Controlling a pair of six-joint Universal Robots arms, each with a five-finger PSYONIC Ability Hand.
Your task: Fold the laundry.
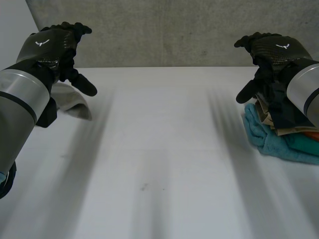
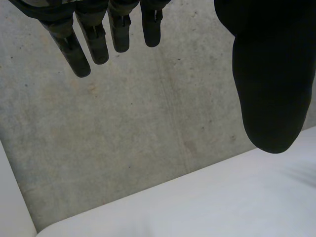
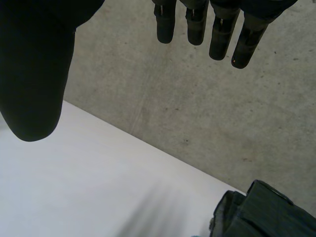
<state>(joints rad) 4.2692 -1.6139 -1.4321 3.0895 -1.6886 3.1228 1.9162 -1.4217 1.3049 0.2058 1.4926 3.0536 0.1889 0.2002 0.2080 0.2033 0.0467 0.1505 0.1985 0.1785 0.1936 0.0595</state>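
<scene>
Right hand [image 1: 271, 55] hung raised over the far right of the tabletop [image 1: 159, 149], fingers [image 3: 197, 24] straight, thumb well apart from them, nothing held. Left hand [image 1: 52, 47] mirrored it over the far left: fingers loose and spread, also empty. Key relation: the laundry pile [image 1: 294, 142] sat at the right edge of the tabletop, directly below and slightly nearer than the right hand, so that hand was clearly the closer one. The left hand was well apart from it, across the whole tabletop. The pile had a teal towel [image 1: 269, 139] at the bottom, then beige and orange pieces, with a dark garment [image 3: 261, 212] on top, closest to the right palm. Part of the pile ran off view at the right edge, so I couldn't tell its long axis. A separate grey cloth [image 1: 75, 102] lay crumpled at the left edge, just below the left hand. Judgement: no fold had started. The next move was probably a short drop of the right hand onto the dark garment, then a pull toward the tabletop's middle. Risk: dragging the layers under it along.
</scene>
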